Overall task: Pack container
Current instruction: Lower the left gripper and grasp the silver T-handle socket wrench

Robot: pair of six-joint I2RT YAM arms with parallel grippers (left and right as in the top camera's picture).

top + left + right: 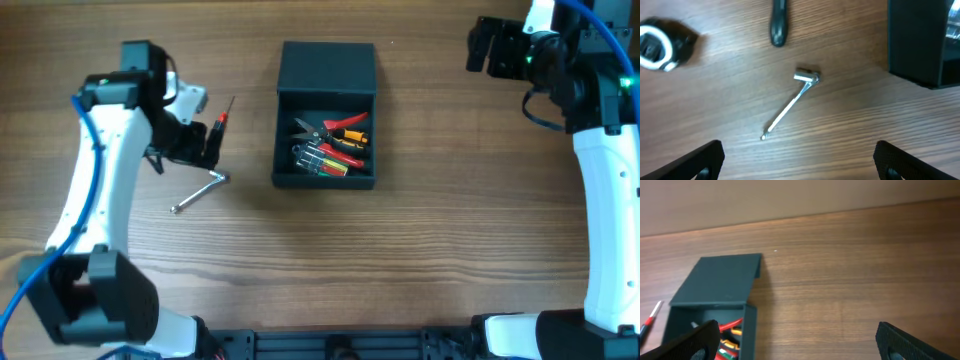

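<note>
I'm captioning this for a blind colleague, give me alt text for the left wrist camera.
A silver wrench lies diagonally on the wooden table ahead of the open left gripper. What looks like a tape measure sits top left, a black handle top centre, and the container at right.

The surface [430,250] is mid-brown wood with fine, darker grain running across it. The container [327,68] is matte dark teal-grey on lid and walls alike. The tools [335,150] inside it show red, yellow, green and bare silver. The wrench [200,193] is shiny silver. The screwdriver [220,125] has a red and black handle. The tape measure [662,44] is black with a white face. The left arm [95,190] and right arm [605,200] are white with black joints and blue cables [30,280]. The left hand [799,162] and right hand [797,342] have black fingers [702,160].
</note>
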